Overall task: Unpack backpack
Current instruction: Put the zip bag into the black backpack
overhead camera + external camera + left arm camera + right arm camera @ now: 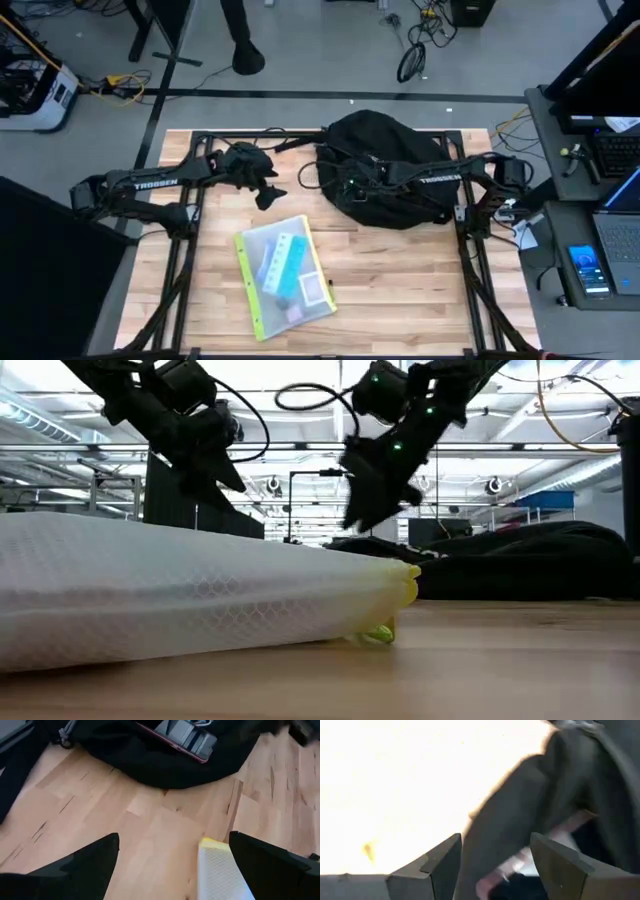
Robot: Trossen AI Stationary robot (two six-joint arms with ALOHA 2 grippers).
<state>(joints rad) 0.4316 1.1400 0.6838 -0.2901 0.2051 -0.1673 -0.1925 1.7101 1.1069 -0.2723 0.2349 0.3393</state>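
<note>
Wooden table (400,280) up front, and the backpack (385,150) slumps at its far edge, toward the right corner. Right gripper (345,183) hangs over the bag's near-left side, fingers spread wide. Left gripper (268,192) hovers just beside the bag, also wide, above a mesh pouch (285,275) lying mid-table.

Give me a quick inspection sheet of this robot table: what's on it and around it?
Surface: wooden table, bare toward its front right.
Job's things: black backpack at the back right, open, a flat device showing inside.
Clutter: clear mesh pouch with yellow trim, lying flat at the centre.
Grippers: left gripper open, empty, above the table beside the backpack; right gripper open over the backpack.
Cables: loose on the floor behind.
Surroundings: laptop and phone on a side desk.
</note>
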